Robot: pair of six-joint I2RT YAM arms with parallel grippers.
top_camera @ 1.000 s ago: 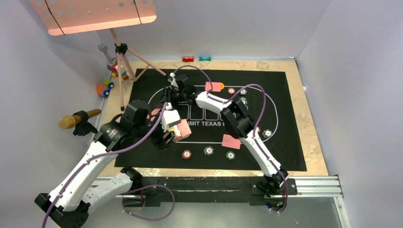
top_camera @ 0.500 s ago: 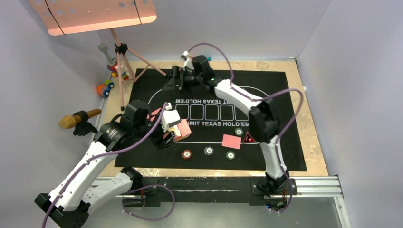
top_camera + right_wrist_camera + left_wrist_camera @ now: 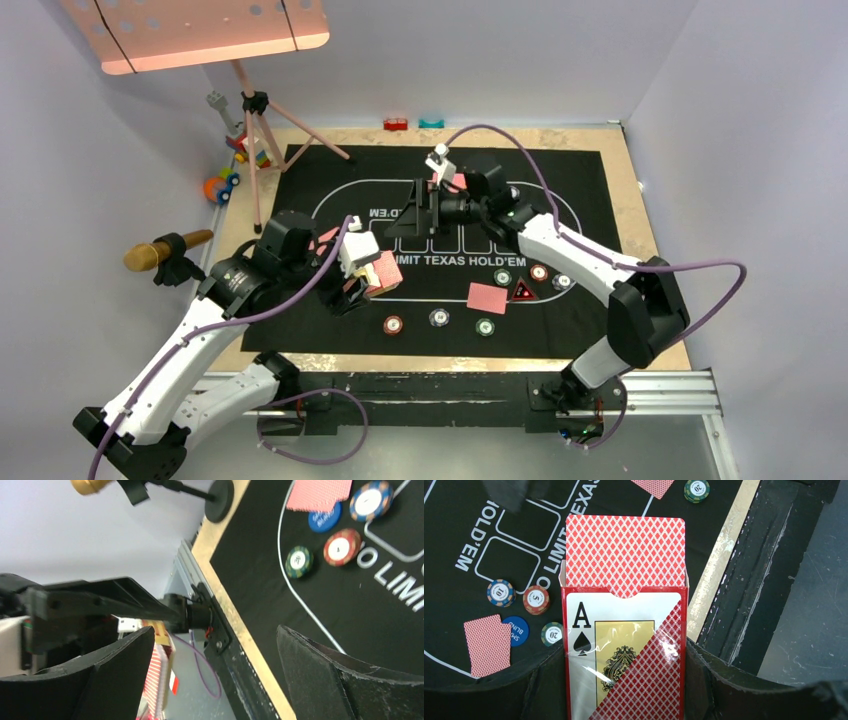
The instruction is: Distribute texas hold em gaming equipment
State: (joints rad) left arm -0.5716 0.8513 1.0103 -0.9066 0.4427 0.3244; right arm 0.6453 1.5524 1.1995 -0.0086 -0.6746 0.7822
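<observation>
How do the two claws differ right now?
The left claw is shut on the card box, low near the mat's left end. The right claw is open and empty, held above the mat middle, turned sideways toward the other arm. Both have black fingers.

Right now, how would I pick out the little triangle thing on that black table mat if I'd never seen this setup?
Start at the black mat with the white oval, and go to its near right stretch. A red card lies there, and the triangular marker sits just right of it, below three chips. It is the only three-cornered piece, red on black; the chips are round.
</observation>
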